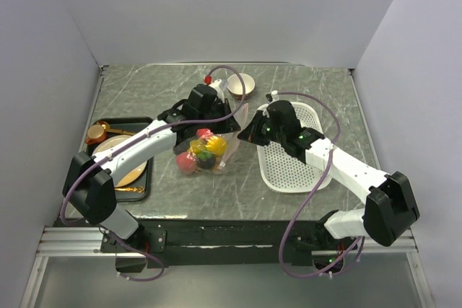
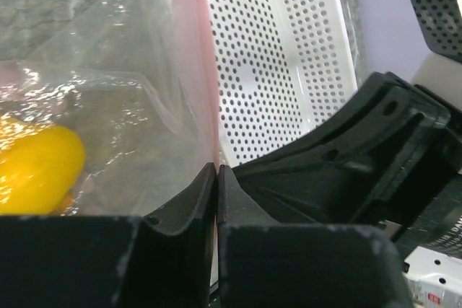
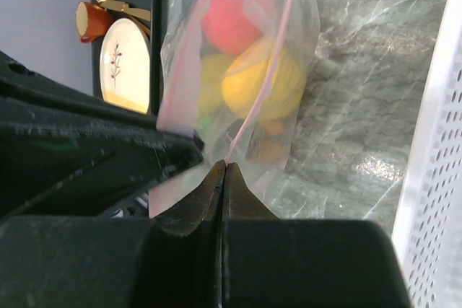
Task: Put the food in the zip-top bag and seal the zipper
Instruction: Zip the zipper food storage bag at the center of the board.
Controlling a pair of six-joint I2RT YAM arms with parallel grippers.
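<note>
The clear zip-top bag (image 1: pixel 206 151) lies on the table's middle with the food (image 1: pixel 204 151) inside: red, yellow and dark pieces. In the right wrist view a red piece (image 3: pixel 231 16) and a yellow piece (image 3: pixel 261 81) show through the plastic. The pink zipper (image 3: pixel 268 63) runs up from my right gripper (image 3: pixel 225 166), which is shut on it. My left gripper (image 2: pixel 216 168) is shut on the pink zipper (image 2: pixel 195 48) too, with a yellow piece (image 2: pixel 36 172) to its left. From above, the left gripper (image 1: pixel 225 122) and right gripper (image 1: pixel 244 135) meet at the bag's upper right corner.
A white perforated basket (image 1: pixel 289 164) lies right of the bag, under the right arm. A black tray (image 1: pixel 144 124) with a plate, a cup and a spoon sits at the left. A small bowl (image 1: pixel 242 84) stands behind the left gripper.
</note>
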